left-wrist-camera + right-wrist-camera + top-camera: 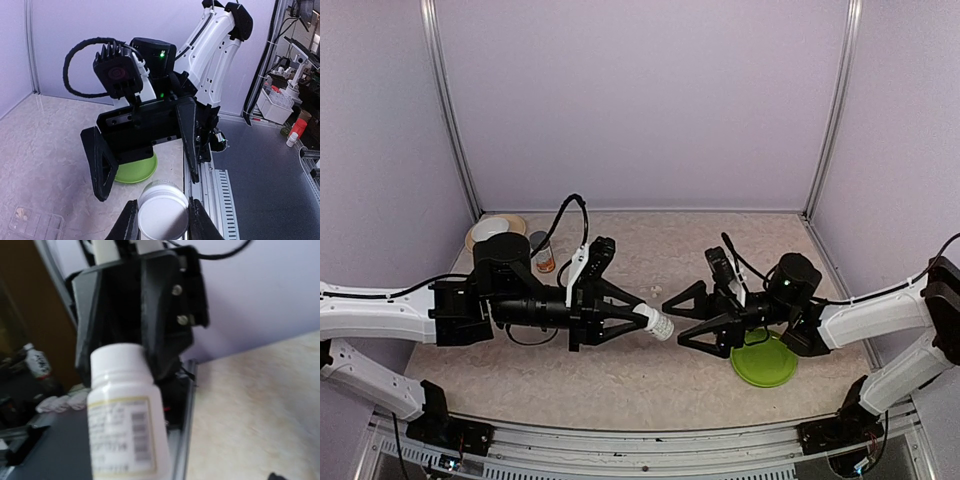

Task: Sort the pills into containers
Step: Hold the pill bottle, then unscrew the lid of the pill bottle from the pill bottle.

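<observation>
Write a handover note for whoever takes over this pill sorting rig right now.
Left gripper: shut on the white bottle, held in the air, base toward the right arm.
Right gripper: fingers open, just in front of the bottle's base, holding nothing.
Compartment box: on the table near the left gripper; pale specks, likely pills, in one compartment.
Done: bottle lifted.
Left: cap looks still on; open it, then sort the pills into the compartments.

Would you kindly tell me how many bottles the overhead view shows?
2. A small white bottle is held sideways in the left claw, mid-table; a grey-capped, orange-labelled bottle stands at the far left. Others could be hidden behind the arms.
</observation>
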`<state>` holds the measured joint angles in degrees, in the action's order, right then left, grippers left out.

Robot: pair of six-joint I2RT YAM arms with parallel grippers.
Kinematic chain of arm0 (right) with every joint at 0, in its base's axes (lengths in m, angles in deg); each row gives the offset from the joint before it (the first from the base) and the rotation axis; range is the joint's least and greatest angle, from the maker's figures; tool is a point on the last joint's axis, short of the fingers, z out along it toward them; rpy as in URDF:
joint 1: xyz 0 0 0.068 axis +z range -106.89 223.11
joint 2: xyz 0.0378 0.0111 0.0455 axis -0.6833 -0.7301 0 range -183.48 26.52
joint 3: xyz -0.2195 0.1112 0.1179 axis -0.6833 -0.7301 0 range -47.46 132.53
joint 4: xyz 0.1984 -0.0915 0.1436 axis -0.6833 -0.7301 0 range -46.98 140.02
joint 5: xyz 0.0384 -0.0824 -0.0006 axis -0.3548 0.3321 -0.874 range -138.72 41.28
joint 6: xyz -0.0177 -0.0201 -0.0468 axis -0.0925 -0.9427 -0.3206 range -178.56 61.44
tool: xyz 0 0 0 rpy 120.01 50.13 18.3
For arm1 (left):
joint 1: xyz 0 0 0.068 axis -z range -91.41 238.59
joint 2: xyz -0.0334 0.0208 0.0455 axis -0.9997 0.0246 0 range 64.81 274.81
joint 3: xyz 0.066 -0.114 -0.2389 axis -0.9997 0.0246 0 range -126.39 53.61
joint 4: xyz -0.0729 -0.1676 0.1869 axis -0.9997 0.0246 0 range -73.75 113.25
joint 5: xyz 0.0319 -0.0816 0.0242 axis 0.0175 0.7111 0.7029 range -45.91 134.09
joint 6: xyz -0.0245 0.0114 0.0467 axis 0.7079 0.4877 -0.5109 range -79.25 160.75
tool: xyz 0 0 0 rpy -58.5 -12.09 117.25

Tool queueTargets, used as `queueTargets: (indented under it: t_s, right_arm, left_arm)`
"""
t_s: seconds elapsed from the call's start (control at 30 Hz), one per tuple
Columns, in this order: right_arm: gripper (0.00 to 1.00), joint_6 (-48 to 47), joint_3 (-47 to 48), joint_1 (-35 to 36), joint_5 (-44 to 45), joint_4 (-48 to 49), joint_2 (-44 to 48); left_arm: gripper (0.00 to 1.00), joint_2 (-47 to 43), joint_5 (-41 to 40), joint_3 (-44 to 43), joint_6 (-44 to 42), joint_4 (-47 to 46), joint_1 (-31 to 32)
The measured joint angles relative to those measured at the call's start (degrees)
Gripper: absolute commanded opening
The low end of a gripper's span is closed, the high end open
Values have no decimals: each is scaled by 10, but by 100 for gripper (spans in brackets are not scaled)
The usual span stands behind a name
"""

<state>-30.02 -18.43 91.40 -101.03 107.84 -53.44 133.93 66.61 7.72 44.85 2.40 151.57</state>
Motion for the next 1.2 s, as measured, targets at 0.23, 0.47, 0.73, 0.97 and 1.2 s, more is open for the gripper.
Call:
queueTargets:
  t_s: [0.23, 0.47, 0.73, 0.97, 1.2]
  right_arm:
    - [81, 26, 17, 36, -10, 68, -35]
    - [69, 49, 32, 52, -9, 105, -51]
    - [34, 73, 43, 56, -8, 131, -70]
    - [6, 71, 49, 55, -11, 135, -78]
    - [0, -18, 49, 52, 32, 26, -37]
  left_arm:
    - [14, 1, 4, 16, -13, -57, 7]
    - [13, 10, -8, 16, -23, -76, 17]
    - [13, 12, -21, 16, -31, -81, 21]
    - [13, 11, -24, 17, -30, -85, 22]
    - [14, 16, -81, 8, 19, -58, 26]
